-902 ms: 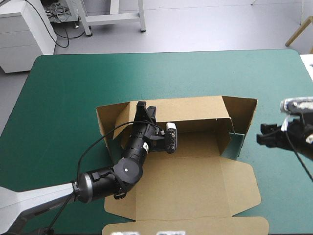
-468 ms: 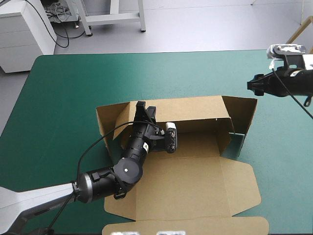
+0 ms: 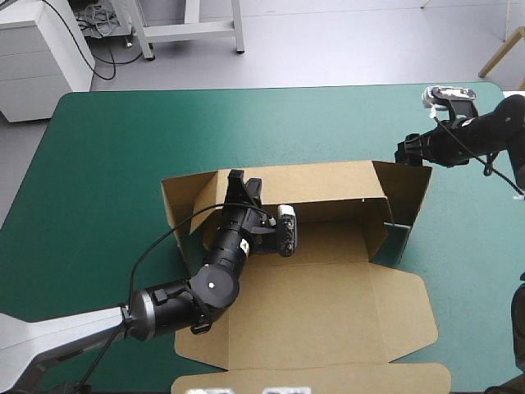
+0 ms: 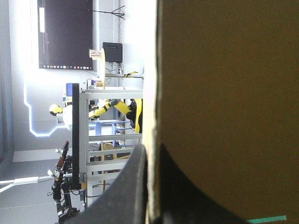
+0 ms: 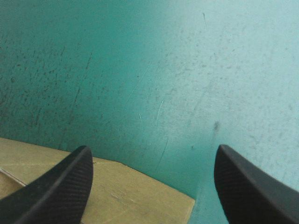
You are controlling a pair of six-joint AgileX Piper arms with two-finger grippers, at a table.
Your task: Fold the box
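Note:
The brown box (image 3: 328, 305) lies mid-table with its lid flat toward the near edge and its back wall (image 3: 328, 182) raised. My left gripper (image 3: 244, 182) is shut on the top edge of that back wall near its left end. In the left wrist view the board (image 4: 224, 93) stands between the black fingers (image 4: 124, 196). My right gripper (image 3: 404, 153) hovers open just beyond the far corner of the raised right flap (image 3: 408, 193). In the right wrist view that brown corner (image 5: 117, 193) lies under the gripper (image 5: 153, 149), with nothing between its fingers.
Bare teal-green cover (image 3: 123, 164) stretches left of and beyond the box. The table's right edge (image 3: 510, 107) is close behind the right arm. The left side flap (image 3: 182, 197) stands angled outward beside the left gripper.
The right gripper swung from the box's right side toward the far edge, then came left to the right flap's far corner. The left gripper and box have not moved.

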